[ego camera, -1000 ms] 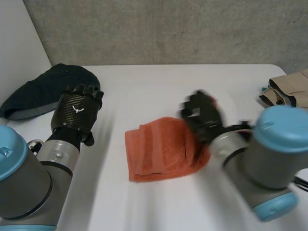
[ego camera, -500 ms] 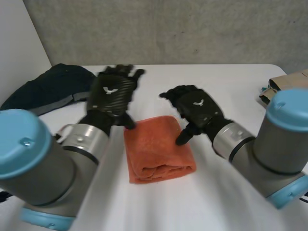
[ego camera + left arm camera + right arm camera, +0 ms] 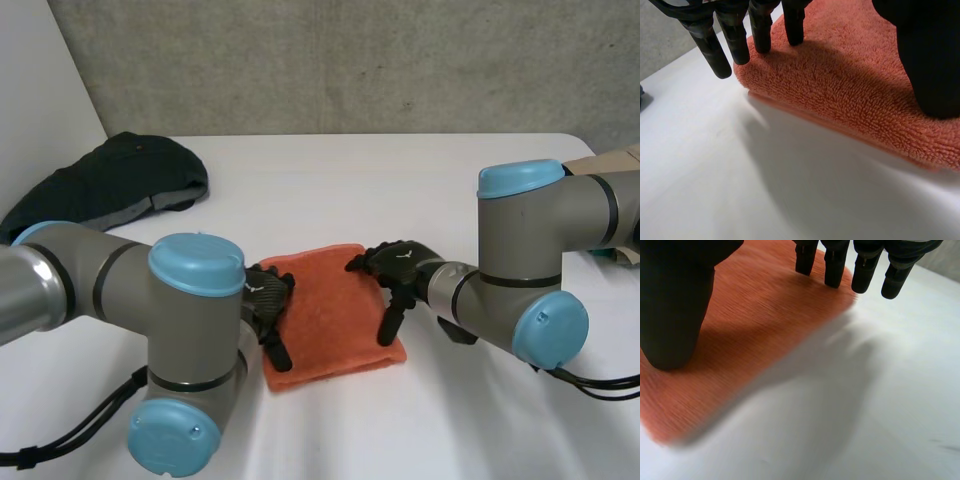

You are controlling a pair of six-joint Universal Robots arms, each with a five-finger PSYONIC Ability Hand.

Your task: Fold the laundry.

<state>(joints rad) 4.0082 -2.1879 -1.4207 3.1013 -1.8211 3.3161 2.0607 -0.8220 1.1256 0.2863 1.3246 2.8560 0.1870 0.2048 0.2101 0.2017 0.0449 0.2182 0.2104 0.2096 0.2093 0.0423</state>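
A folded orange towel (image 3: 330, 318) lies in the middle of the white table (image 3: 330, 190). My left hand (image 3: 268, 302) rests on the towel's left edge, open, its straight fingers (image 3: 760, 30) touching the thick folded edge (image 3: 850, 90) and the thumb on the cloth. On the towel's right edge sits my right hand (image 3: 398, 272), also open, with fingers (image 3: 834, 266) at the far corner of the towel (image 3: 755, 325) and the thumb (image 3: 675, 305) pressing down on it. Neither hand pinches the cloth.
A dark garment (image 3: 110, 185) is heaped at the table's back left. Beige folded items (image 3: 605, 190) lie at the right edge. Both arms bend in low over the front of the table, one on each side of the towel.
Both hands came down from above the table onto the towel's two side edges. The right hand's fingers straightened out. The towel now lies neater and more square.
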